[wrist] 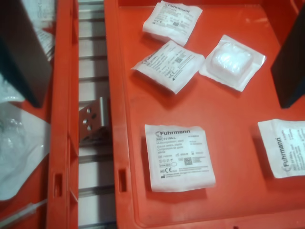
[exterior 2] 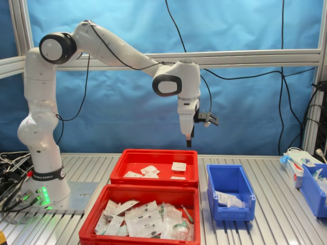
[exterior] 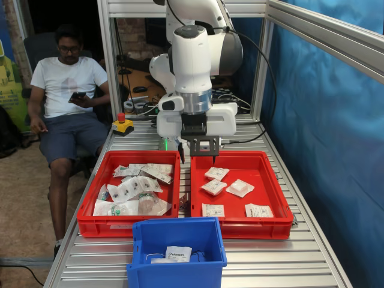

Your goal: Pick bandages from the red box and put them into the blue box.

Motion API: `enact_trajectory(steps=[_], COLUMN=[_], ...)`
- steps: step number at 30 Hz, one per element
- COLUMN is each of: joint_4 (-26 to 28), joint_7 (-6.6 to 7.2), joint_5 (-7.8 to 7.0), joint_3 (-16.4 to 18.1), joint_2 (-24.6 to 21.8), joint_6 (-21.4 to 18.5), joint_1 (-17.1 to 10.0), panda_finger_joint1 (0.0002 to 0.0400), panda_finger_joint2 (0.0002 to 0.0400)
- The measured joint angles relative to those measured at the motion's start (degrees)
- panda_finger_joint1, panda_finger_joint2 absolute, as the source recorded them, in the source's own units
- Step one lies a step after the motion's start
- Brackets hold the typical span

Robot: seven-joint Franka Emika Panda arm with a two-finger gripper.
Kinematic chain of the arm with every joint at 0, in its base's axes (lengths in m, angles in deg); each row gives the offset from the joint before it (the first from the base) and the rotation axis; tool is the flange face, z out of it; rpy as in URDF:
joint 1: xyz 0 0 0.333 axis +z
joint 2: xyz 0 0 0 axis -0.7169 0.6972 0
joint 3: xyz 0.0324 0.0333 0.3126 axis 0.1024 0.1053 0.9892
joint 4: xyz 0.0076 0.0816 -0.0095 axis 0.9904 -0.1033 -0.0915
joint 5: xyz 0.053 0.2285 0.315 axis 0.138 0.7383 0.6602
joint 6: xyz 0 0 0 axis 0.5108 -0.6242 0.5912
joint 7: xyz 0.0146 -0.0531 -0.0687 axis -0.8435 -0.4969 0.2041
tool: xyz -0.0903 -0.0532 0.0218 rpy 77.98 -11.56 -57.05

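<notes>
The red box (exterior: 252, 228) holds several bandages (exterior: 213, 186) spread thinly; it also shows in the second exterior view (exterior 2: 153, 181). My gripper (exterior: 198, 157) hangs open and empty above the box, toward its near end, clear of the packets. In the wrist view the bandages (wrist: 178, 157) lie flat on the red box's floor (wrist: 228, 114), and my gripper (wrist: 162, 102) shows one dark finger on each side. In the second exterior view my gripper (exterior 2: 188, 138) hangs well above the box. The blue box (exterior: 177, 234) stands in front with a packet (exterior: 178, 253) inside; it also shows in the second exterior view (exterior 2: 230, 201).
A twin red crate (exterior: 129, 225) with a heap of packets sits beside the red box, a metal bracket (wrist: 93, 119) in the gap between them. A seated person (exterior: 66, 90) and a red stop button (exterior: 122, 125) are at the table's far end. Another blue bin (exterior 2: 314, 186) stands apart.
</notes>
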Motion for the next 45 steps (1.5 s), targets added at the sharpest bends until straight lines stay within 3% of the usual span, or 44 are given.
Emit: enact_trajectory(steps=[23, 34, 45], joint_4=[-0.19, -1.65, -2.25], joint_7=[0.00, 0.00, 0.00], joint_5=[0.00, 0.00, 0.00], joint_3=[-0.19, -0.20, -0.22], joint_2=[7.18, 8.71, 9.03], joint_6=[3.99, 8.20, 9.31], joint_1=[0.00, 0.17, 1.18], panda_finger_joint1=[0.0400, 0.0400, 0.0400], panda_finger_joint2=[0.0400, 0.0400, 0.0400])
